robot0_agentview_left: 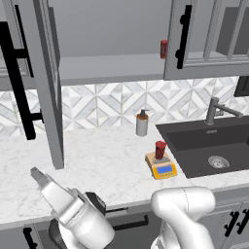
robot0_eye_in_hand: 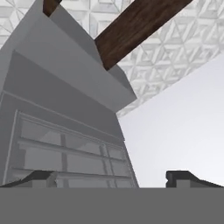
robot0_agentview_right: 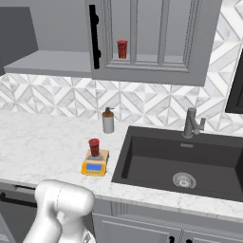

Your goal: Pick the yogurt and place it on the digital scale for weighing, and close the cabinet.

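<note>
The yogurt [robot0_agentview_left: 160, 149] [robot0_agentview_right: 94, 147], a small red cup, stands upright on the yellow digital scale [robot0_agentview_left: 163, 169] [robot0_agentview_right: 94, 166] on the counter, left of the sink. My gripper [robot0_agentview_left: 37, 175] [robot0_eye_in_hand: 111, 179] is low at the counter's front left, well away from the scale. It points up and is open with nothing between its fingertips [robot0_eye_in_hand: 183, 177]. The grey cabinet [robot0_agentview_left: 112, 63] stands open: its left door [robot0_agentview_left: 48, 82] is swung out over the counter, black bar handle [robot0_agentview_left: 17, 78] facing left. The right door [robot0_agentview_left: 204, 39] [robot0_agentview_right: 152, 33] looks shut.
A second red cup [robot0_agentview_left: 164, 48] [robot0_agentview_right: 122, 48] sits on the cabinet shelf. A grey soap dispenser [robot0_agentview_left: 142, 123] [robot0_agentview_right: 108, 121] stands at the backsplash. The dark sink [robot0_agentview_left: 214, 146] [robot0_agentview_right: 185, 161] with its faucet [robot0_agentview_left: 216, 109] [robot0_agentview_right: 191, 122] lies to the right.
</note>
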